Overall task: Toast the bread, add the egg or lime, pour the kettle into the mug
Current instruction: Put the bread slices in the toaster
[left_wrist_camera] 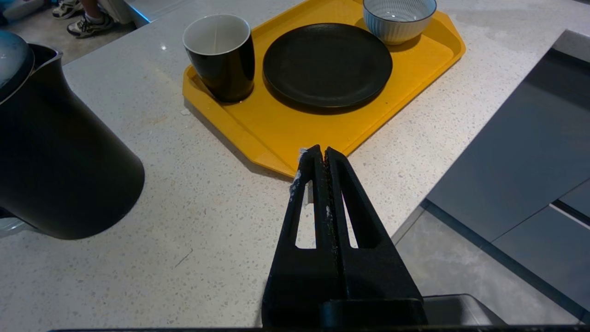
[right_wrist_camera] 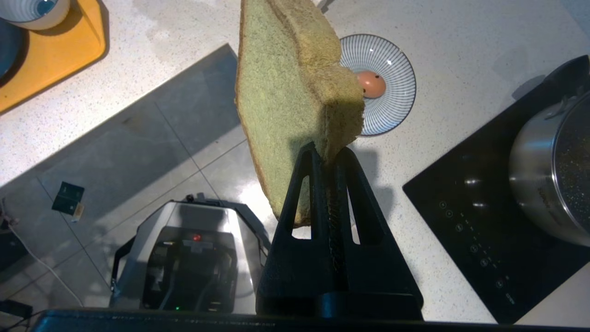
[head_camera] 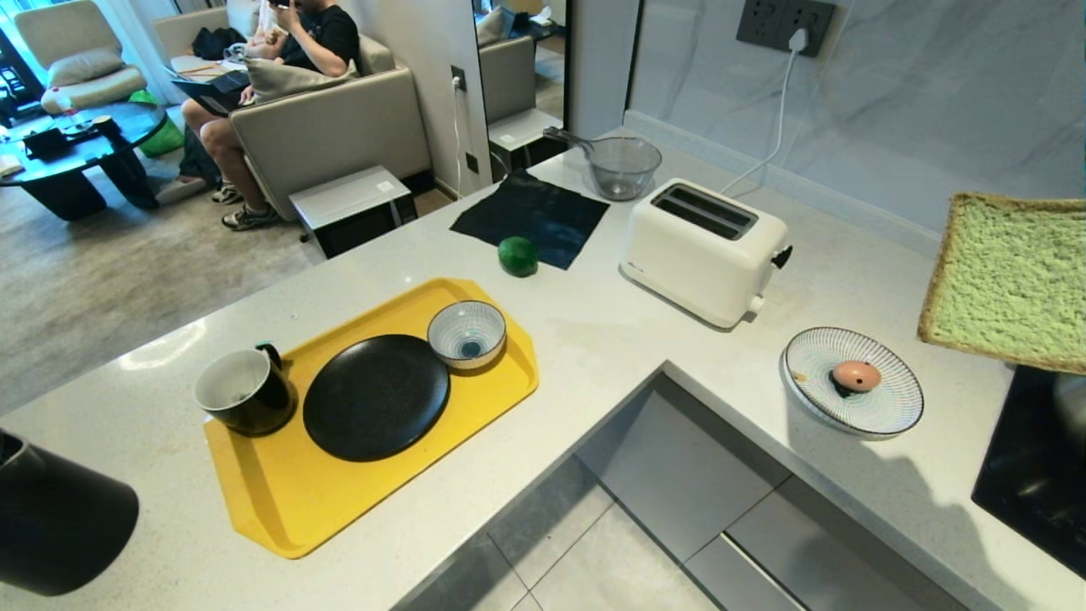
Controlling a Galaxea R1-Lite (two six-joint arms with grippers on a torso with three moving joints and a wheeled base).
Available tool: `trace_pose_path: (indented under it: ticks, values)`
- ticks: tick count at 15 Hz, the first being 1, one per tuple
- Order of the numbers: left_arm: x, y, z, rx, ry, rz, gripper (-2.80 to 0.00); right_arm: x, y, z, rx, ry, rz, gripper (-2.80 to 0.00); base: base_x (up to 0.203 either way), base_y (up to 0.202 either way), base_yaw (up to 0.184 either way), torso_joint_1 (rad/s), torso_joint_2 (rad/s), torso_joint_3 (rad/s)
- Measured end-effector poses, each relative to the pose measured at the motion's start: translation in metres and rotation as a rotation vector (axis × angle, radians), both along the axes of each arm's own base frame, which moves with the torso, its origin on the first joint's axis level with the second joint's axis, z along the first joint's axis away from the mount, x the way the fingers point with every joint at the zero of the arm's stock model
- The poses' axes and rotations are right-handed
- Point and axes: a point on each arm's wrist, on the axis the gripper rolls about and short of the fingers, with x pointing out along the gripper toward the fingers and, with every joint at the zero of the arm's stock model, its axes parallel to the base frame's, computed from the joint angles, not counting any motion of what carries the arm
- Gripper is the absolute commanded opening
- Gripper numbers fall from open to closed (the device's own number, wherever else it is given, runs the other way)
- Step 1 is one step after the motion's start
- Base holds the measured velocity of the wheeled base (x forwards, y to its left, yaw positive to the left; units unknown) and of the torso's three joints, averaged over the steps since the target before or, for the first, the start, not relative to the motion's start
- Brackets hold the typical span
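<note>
pale speckled counter (head_camera: pixel 594 339) before lounge sofa (head_camera: pixel 331 127); left pincer (left_wrist_camera: pixel 321 152) clenched empty, right pincer (right_wrist_camera: pixel 328 154) clamping bread (right_wrist_camera: pixel 286 92)

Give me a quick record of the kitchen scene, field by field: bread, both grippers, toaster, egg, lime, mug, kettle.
bread: held in the air by one edge, over the counter beside the striped plate
right gripper: shut on the bread
left gripper: shut, empty, near the tray corner
toaster: slots empty
egg: on the striped plate
lime: at the dark cloth's edge
mug: on the tray, empty
kettle: on the counter, left of the tray
</note>
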Motion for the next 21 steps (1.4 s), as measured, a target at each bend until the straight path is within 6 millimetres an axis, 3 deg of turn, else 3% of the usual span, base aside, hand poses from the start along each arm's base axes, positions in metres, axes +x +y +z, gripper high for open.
trace_pose_path:
  ticks: [16,21]
  values:
    - [0.0,0.0,0.0,0.0,0.0,0.0,-2.8,-0.002,0.0,0.0,0.021,-0.001,0.021,-2.8,0.0,0.0,0.0,0.037,-0.07,-0.031]
    - [0.0,0.0,0.0,0.0,0.0,0.0,-2.8,0.015,0.007,0.007,0.045,-0.064,0.033,-2.8,0.0,0.0,0.0,0.0,0.0,0.0]
